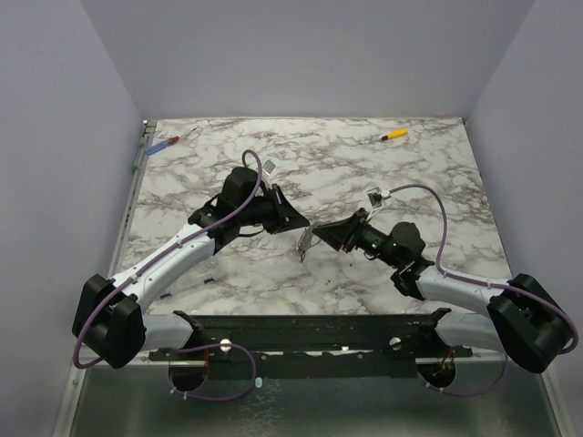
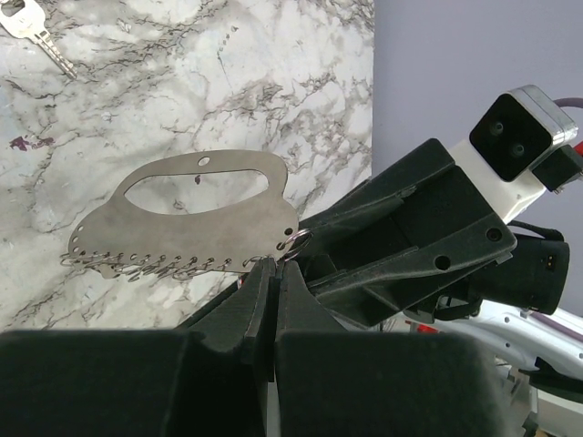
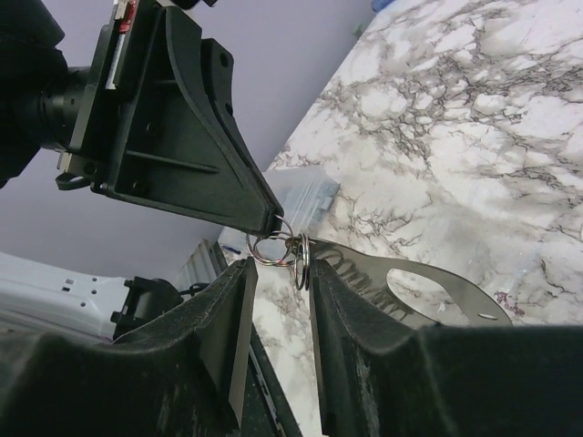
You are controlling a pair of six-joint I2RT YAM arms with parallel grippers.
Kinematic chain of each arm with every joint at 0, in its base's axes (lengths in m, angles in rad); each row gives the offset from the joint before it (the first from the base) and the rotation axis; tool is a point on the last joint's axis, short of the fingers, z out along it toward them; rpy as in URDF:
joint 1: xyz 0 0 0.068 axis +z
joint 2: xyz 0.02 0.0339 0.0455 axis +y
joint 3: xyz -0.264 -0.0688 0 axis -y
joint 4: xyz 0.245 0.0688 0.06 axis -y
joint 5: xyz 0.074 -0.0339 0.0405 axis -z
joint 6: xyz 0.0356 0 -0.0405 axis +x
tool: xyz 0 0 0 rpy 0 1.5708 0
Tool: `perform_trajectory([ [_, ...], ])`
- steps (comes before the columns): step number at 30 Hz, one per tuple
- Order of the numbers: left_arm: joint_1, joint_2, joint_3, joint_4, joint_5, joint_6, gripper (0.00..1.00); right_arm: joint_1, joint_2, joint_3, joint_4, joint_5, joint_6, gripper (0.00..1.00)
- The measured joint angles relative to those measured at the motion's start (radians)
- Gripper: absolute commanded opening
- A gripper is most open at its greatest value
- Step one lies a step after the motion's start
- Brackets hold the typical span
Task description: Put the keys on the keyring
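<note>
Pinching the keyring (image 3: 270, 248), left jaws are clenched; right jaws stand apart around it. One key (image 2: 32, 32) lies unthreaded on the surface (image 2: 182, 73).

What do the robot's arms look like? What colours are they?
The left arm and right arm are white tubes with chunky black joints and big black bases. A thin purple cable loops along each. The left gripper and right gripper are black, each with two flat, wedge-shaped fingers.
</note>
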Motion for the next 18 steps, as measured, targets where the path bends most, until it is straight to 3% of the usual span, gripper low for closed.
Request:
perform_trajectory([
  [5, 0.0, 0.0, 0.0, 0.001, 0.002, -0.003, 0.0, 0.0, 0.0, 0.0, 0.003, -0.001, 0.0, 0.27],
  [12, 0.0, 0.0, 0.0, 0.008, 0.002, -0.005, 0.0, 0.0, 0.0, 0.0, 0.0, 0.0, -0.007, 0.03],
  [18, 0.0, 0.0, 0.0, 0.007, 0.002, -0.006, 0.0, -0.004, -0.023, 0.018, -0.091, 0.006, -0.05, 0.01],
])
